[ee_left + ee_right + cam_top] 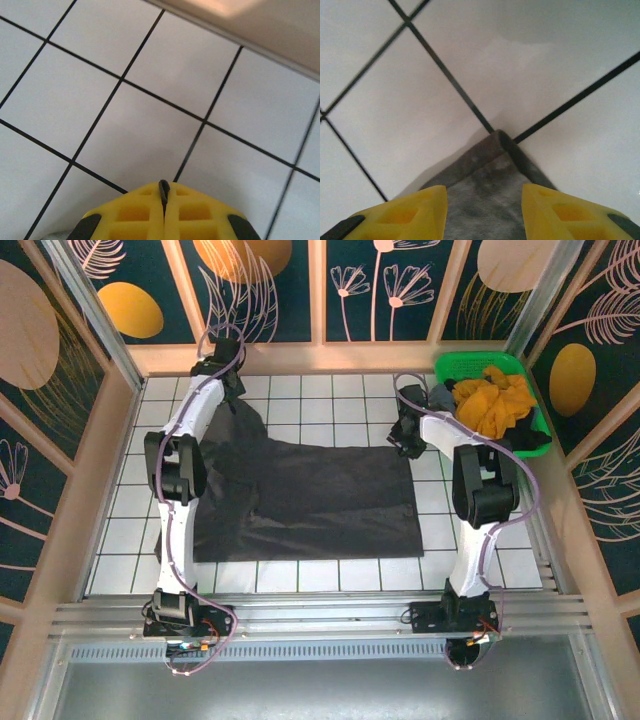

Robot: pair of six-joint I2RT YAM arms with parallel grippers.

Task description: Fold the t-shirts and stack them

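Observation:
A large dark charcoal-grey t-shirt (320,500) lies spread on the white tiled table. My left gripper (230,388) is at the shirt's far left corner, where the cloth rises off the table toward it. In the left wrist view its yellow fingers (135,215) are shut on a thin dark fold of the shirt (163,187). My right gripper (403,443) is at the shirt's far right corner. In the right wrist view that gripper (484,197) is open, and the hemmed grey corner (492,170) lies flat between its fingers.
A green plastic basket (470,362) stands at the far right with a mustard-yellow shirt (495,405), a lighter grey one (442,395) and a black one (535,443) heaped in it. Wooden walls (110,470) border the table left, right and back.

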